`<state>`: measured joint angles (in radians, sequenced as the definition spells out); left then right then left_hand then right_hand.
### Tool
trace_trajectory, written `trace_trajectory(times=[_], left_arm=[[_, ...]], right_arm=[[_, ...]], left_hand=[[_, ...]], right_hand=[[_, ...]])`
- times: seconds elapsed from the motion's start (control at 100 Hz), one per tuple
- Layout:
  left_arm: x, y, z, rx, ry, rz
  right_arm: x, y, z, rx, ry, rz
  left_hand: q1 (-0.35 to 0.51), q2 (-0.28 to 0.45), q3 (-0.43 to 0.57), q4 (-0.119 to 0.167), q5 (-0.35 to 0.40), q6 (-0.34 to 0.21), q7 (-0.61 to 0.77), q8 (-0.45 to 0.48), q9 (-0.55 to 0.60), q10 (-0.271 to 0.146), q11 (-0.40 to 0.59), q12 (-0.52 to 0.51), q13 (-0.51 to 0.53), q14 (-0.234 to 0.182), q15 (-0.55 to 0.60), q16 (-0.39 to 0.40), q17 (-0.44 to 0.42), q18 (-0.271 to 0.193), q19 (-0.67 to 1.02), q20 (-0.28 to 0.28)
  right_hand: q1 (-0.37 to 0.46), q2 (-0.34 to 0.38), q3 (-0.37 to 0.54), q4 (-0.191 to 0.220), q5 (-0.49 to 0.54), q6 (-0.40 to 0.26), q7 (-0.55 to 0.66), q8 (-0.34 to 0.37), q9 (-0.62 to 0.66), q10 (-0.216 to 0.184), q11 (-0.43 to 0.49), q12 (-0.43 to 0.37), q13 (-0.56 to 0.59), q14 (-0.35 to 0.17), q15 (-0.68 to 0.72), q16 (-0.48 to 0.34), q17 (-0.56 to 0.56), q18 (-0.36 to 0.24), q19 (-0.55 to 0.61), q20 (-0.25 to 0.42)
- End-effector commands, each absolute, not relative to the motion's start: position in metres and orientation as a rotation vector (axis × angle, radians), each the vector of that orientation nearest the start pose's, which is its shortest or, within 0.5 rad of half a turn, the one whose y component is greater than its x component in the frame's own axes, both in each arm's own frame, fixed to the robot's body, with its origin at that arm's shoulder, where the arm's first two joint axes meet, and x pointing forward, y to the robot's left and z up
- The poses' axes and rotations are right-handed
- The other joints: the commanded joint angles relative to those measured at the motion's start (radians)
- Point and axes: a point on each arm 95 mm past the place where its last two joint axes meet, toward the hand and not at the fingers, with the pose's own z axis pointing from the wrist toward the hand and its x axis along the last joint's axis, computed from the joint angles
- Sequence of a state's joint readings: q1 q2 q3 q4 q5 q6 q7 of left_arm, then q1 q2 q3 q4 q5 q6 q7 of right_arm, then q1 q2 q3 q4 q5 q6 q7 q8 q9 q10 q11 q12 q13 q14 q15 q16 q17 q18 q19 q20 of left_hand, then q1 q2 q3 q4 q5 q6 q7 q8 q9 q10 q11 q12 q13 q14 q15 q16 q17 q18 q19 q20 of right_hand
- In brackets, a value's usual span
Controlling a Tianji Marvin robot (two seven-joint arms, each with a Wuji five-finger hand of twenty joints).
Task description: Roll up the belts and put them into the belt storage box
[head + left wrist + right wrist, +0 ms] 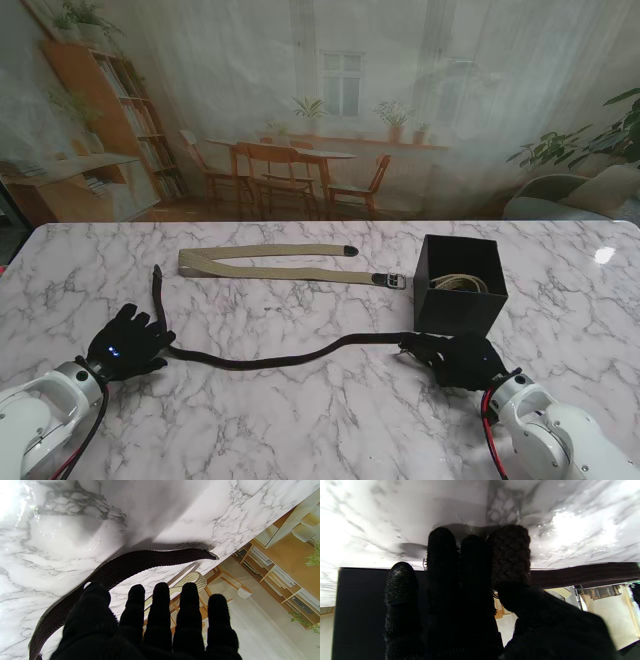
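Observation:
A long dark braided belt (260, 358) lies across the near half of the marble table, from its tip at the left to my right hand. My left hand (125, 345) is beside it near the left end, fingers straight and apart; the left wrist view shows the dark belt (150, 560) passing by the thumb side of that hand (155, 625). My right hand (460, 360) sits just in front of the black storage box (455, 305). In the right wrist view it (460, 592) pinches the belt's end (511, 552) between thumb and fingers.
A beige belt (260, 262) lies folded flat farther from me, its buckle (392, 281) close to the box's left side. Inside the box a rolled beige belt (462, 284) shows. The table's far edge meets a printed room backdrop.

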<state>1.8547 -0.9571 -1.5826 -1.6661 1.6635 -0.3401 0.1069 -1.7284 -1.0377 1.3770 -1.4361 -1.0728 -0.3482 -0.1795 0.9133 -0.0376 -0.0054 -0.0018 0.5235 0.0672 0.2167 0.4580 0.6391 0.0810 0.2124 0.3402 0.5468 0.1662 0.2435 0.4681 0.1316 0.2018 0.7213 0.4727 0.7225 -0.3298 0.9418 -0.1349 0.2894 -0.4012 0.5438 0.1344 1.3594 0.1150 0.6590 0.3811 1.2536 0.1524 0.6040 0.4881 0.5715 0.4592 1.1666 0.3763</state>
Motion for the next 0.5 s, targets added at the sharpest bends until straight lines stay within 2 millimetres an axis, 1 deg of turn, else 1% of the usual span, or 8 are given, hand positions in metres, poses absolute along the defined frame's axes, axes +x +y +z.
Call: trace_trajectory(times=[0.0,0.17,0.26,0.32,0.37,0.42,0.46,0.49], left_arm=[[0.3385,0.1274,-0.3396,-0.596,1.922,-0.909],[0.3386,0.1272,-0.3398,-0.598,1.920,-0.914],[0.3386,0.1272,-0.3399,-0.598,1.920,-0.915],[0.3386,0.1273,-0.3400,-0.598,1.919,-0.916],[0.3385,0.1272,-0.3401,-0.599,1.919,-0.916],[0.3385,0.1270,-0.3402,-0.600,1.920,-0.915],[0.3385,0.1269,-0.3403,-0.600,1.921,-0.916],[0.3385,0.1267,-0.3404,-0.600,1.921,-0.916]], right_arm=[[0.3447,-0.0814,-0.3986,1.183,1.690,1.489],[0.3443,-0.0805,-0.3961,1.209,1.696,1.524],[0.3441,-0.0809,-0.3956,1.217,1.696,1.528],[0.3443,-0.0813,-0.3954,1.204,1.702,1.534],[0.3439,-0.0811,-0.3946,1.206,1.713,1.534],[0.3443,-0.0812,-0.3935,1.194,1.726,1.534],[0.3440,-0.0809,-0.3924,1.191,1.743,1.531],[0.3440,-0.0806,-0.3913,1.187,1.757,1.528]], left_hand=[[0.039,0.047,-0.012,-0.010,-0.032,0.031,-0.021,-0.016,0.008,0.018,0.021,0.007,0.022,0.016,0.023,0.009,-0.002,0.042,0.027,0.012],[0.040,0.049,-0.013,-0.010,-0.046,0.036,-0.035,-0.030,0.006,0.017,0.024,0.008,0.021,0.017,0.023,0.010,-0.002,0.041,0.028,0.011],[0.040,0.049,-0.013,-0.010,-0.043,0.036,-0.035,-0.033,0.006,0.016,0.025,0.008,0.021,0.016,0.024,0.010,-0.003,0.041,0.028,0.011],[0.041,0.051,-0.013,-0.010,-0.043,0.036,-0.036,-0.035,0.006,0.017,0.026,0.008,0.021,0.016,0.024,0.010,-0.003,0.041,0.027,0.010],[0.040,0.050,-0.014,-0.010,-0.044,0.036,-0.036,-0.036,0.005,0.018,0.026,0.008,0.021,0.016,0.024,0.010,-0.005,0.042,0.027,0.009],[0.042,0.051,-0.013,-0.010,-0.043,0.038,-0.036,-0.037,0.006,0.018,0.026,0.008,0.020,0.017,0.024,0.010,-0.005,0.042,0.026,0.009],[0.041,0.053,-0.013,-0.010,-0.043,0.037,-0.035,-0.038,0.005,0.017,0.026,0.008,0.020,0.015,0.024,0.010,-0.005,0.042,0.026,0.009],[0.041,0.052,-0.013,-0.010,-0.043,0.036,-0.035,-0.038,0.006,0.018,0.027,0.008,0.020,0.016,0.024,0.010,-0.005,0.042,0.026,0.009]], right_hand=[[0.084,0.054,0.012,0.030,0.091,-0.064,-0.012,-0.008,-0.030,-0.008,0.011,0.018,-0.008,0.009,-0.057,-0.029,-0.009,0.064,-0.009,-0.014],[0.105,0.073,-0.008,0.035,0.333,-0.130,0.208,0.145,-0.041,-0.009,0.046,0.039,-0.012,0.007,-0.055,-0.027,-0.051,0.083,-0.050,-0.007],[0.030,0.028,0.056,0.026,0.396,0.031,0.184,0.145,0.005,-0.025,0.015,0.016,-0.010,-0.020,-0.064,-0.023,-0.058,0.064,-0.058,0.004],[-0.031,-0.079,0.122,-0.107,0.408,0.196,0.270,-0.035,0.046,-0.054,-0.054,-0.016,-0.013,-0.063,-0.097,-0.032,-0.057,0.042,-0.061,0.007],[-0.099,-0.136,0.101,-0.137,0.407,0.298,0.370,-0.054,0.063,-0.087,-0.095,-0.035,-0.016,-0.095,-0.113,-0.041,-0.060,0.026,-0.059,0.006],[-0.263,-0.147,0.106,-0.099,0.443,0.397,0.338,0.014,0.069,-0.116,-0.130,-0.052,-0.017,-0.116,-0.123,-0.052,-0.056,0.013,-0.054,0.003],[-0.361,-0.139,0.116,-0.005,0.471,0.439,0.253,0.143,0.055,-0.135,-0.160,-0.064,-0.023,-0.125,-0.132,-0.061,-0.063,0.002,-0.052,0.001],[-0.411,-0.150,0.107,0.019,0.468,0.460,0.224,0.199,0.037,-0.145,-0.175,-0.070,-0.032,-0.131,-0.139,-0.064,-0.071,-0.006,-0.053,0.001]])
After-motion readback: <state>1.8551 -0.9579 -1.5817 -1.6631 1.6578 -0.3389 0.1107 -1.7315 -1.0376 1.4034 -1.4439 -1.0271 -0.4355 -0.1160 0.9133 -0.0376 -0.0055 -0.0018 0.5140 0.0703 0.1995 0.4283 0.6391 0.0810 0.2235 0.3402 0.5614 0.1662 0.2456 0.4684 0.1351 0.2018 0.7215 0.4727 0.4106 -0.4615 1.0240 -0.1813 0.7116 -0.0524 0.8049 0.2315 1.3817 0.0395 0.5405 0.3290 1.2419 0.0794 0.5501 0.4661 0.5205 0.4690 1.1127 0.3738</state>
